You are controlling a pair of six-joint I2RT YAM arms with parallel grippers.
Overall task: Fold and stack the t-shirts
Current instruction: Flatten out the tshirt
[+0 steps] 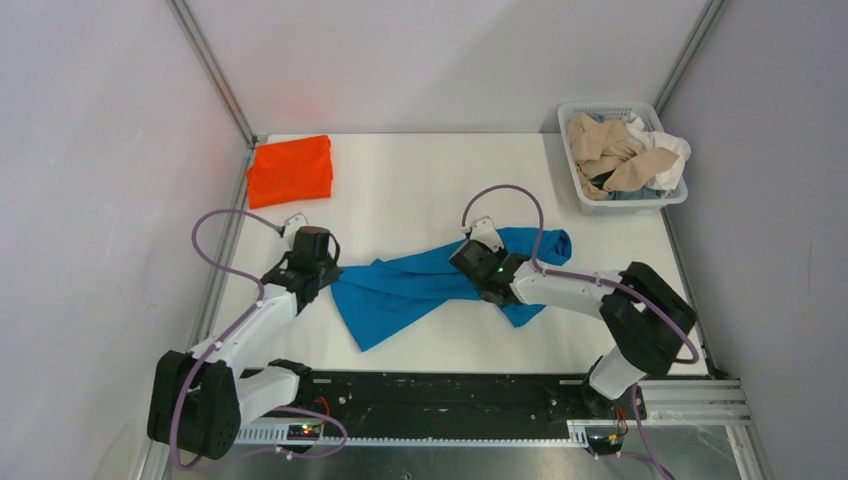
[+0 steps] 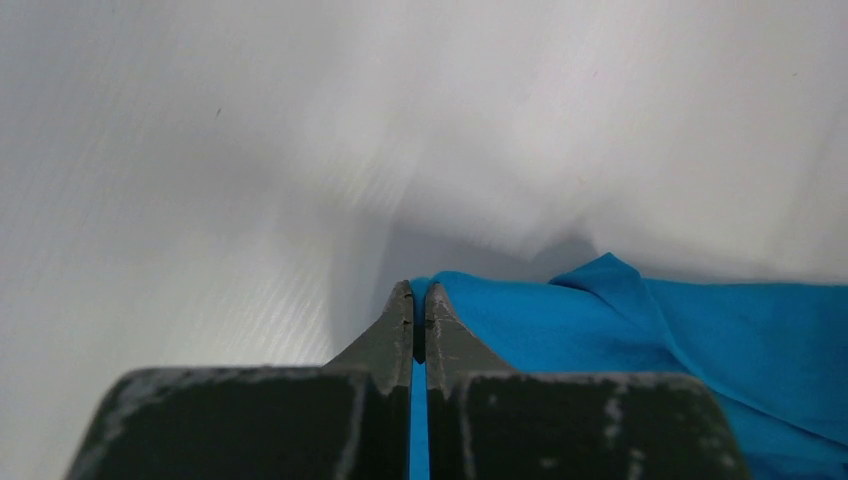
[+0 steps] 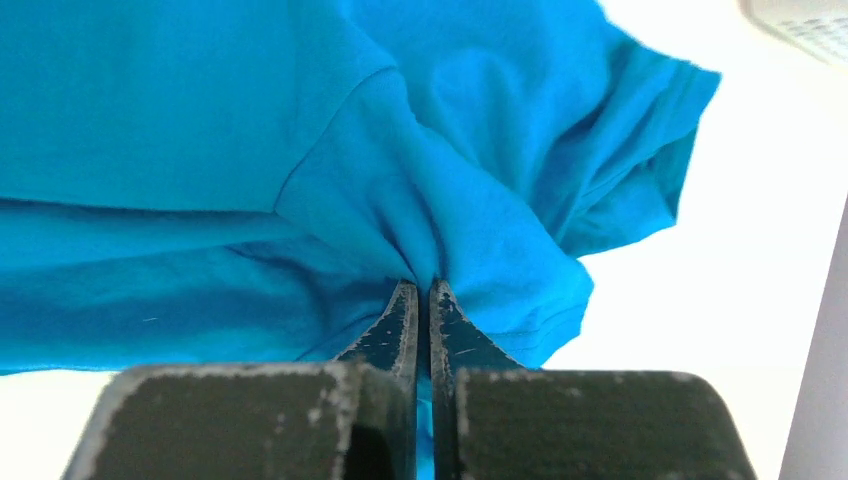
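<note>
Black fingertips of the left gripper [image 2: 418, 292] are filling the wrist view, pinching the left edge of the blue t-shirt [image 1: 420, 285]. Across the white table [image 1: 420, 180], that shirt is lying bunched between both arms, near the front. A basket [image 1: 600, 107] at the far right is holding the beige t-shirt [image 1: 605, 150] and white t-shirt [image 1: 672, 150]; the folded orange t-shirt [image 1: 290, 170] is sitting far left. The right gripper [image 3: 418, 290] is clamping a gathered fold near a sleeve. Spreading seems to be the step under way; the next move is calling for both arms to draw the cloth flat.
</note>
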